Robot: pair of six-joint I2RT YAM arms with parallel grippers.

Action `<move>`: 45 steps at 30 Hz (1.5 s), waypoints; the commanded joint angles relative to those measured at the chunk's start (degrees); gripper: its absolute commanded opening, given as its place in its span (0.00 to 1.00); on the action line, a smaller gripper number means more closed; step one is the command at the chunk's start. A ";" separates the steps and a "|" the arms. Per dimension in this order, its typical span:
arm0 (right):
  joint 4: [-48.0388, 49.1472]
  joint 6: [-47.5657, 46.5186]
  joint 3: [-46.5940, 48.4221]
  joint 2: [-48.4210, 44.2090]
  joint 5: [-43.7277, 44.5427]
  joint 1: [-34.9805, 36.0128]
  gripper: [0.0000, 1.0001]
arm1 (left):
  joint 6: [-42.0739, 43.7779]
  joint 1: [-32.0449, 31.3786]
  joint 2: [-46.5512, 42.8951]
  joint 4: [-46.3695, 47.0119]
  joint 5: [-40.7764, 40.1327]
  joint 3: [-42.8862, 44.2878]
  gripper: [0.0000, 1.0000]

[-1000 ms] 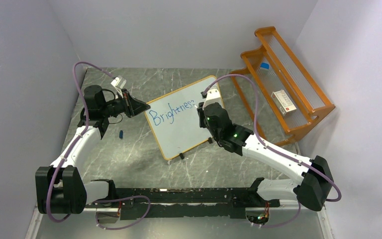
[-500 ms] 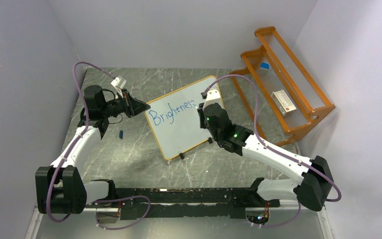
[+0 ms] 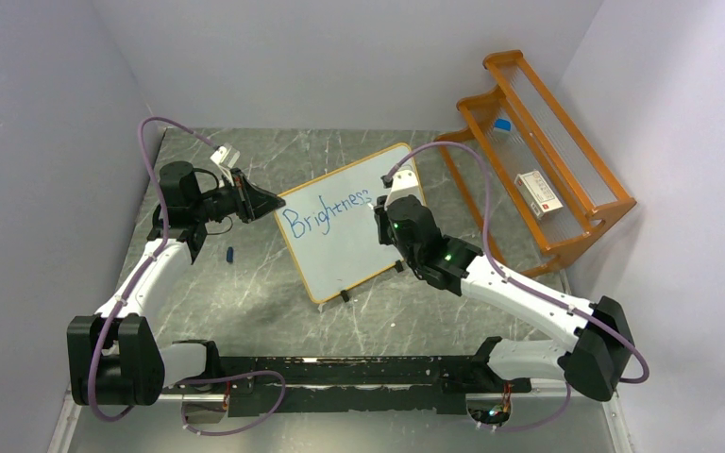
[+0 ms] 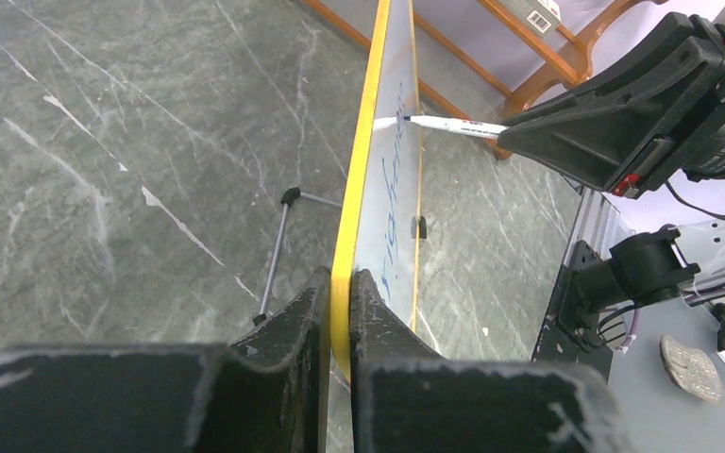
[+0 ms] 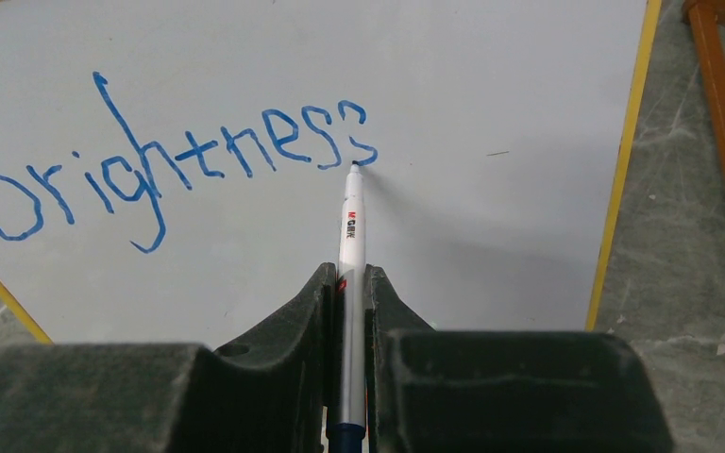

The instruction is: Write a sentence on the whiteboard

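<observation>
Wrist views only — marker (image 5: 350,226) tip at end of sentence (image 5: 165,156).

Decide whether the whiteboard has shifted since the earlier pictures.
No. The whiteboard keeps the same place and angle against the orange rack.

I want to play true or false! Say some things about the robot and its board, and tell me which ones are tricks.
1. The whiteboard has blue writing that says "Brightness". True.
2. The right fingers hold a marker. True.
3. The left fingers are open and touch nothing. False: they pinch the whiteboard's edge.
4. The marker's tip sits at the letter B. False: it sits at the last s.
</observation>
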 commanded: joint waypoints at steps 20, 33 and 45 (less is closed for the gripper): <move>0.70 -2.46 -0.28 -4.54 0.06 -3.79 0.00 | 4.32 -1.29 2.35 -7.99 -3.50 -1.05 0.05; 3.18 -4.11 -0.26 -3.79 -2.96 -6.50 0.00 | 4.39 -1.29 2.46 -8.16 -3.34 -1.01 0.05; 5.24 -4.41 0.47 -1.54 -3.59 -6.76 0.00 | 4.47 -1.29 2.55 -8.16 -3.33 -1.05 0.05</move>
